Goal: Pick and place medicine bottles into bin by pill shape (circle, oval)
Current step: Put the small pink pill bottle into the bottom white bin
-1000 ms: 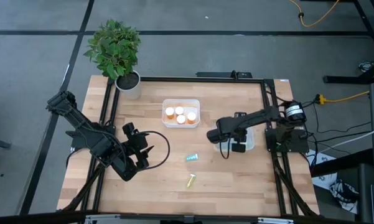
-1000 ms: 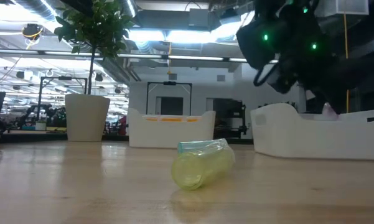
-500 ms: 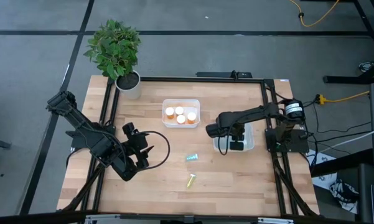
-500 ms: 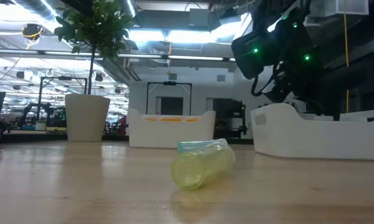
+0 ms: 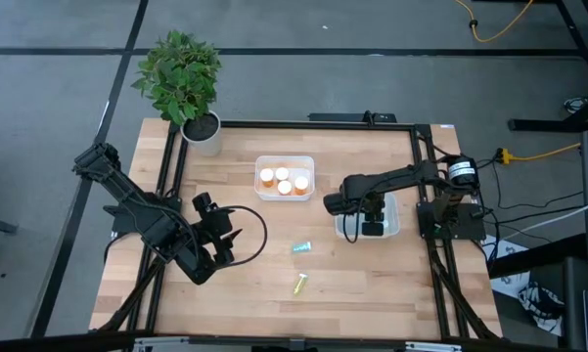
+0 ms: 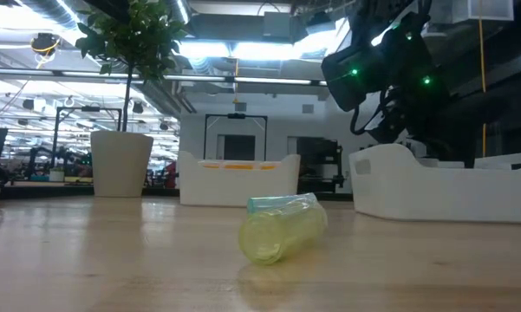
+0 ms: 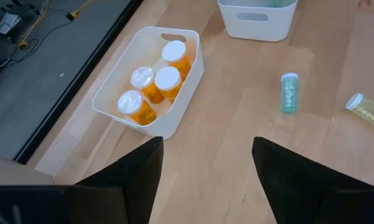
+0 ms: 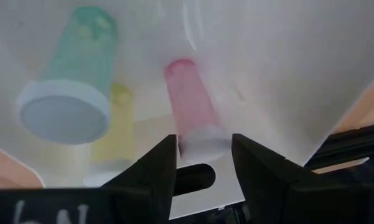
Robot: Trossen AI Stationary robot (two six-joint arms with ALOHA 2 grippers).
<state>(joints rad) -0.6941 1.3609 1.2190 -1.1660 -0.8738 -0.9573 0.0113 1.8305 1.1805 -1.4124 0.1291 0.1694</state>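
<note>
My right gripper (image 5: 370,223) points down into the white bin (image 5: 393,227) at the table's right. A pink bottle (image 8: 190,99) lies below it, its white cap (image 8: 202,142) between the slightly parted fingertips. A teal bottle (image 8: 71,81) and a yellow one (image 8: 112,134) lie in the same bin. On the bare table, a teal bottle (image 5: 301,247) and a yellow bottle (image 5: 299,285) lie on their sides. Four orange bottles with white caps (image 5: 283,179) stand in the far bin (image 5: 262,161). My left gripper (image 5: 220,240) hangs open over the table's left part. My right gripper comes from above with a fingertip on either side of the pink bottle's white cap (image 8: 202,142). The bottle points away from the fingers, down into the bin. I cannot tell whether the fingertips touch the cap.
A potted plant (image 5: 203,132) stands at the far left corner. A black frame (image 5: 419,147) runs along the table's edges. In the low view the yellow bottle (image 6: 282,232) lies in front, the teal one (image 6: 282,204) behind it.
My right gripper has barely moved sideways over the right bin and has sunk lower into it. It has kept still for the last half second.
</note>
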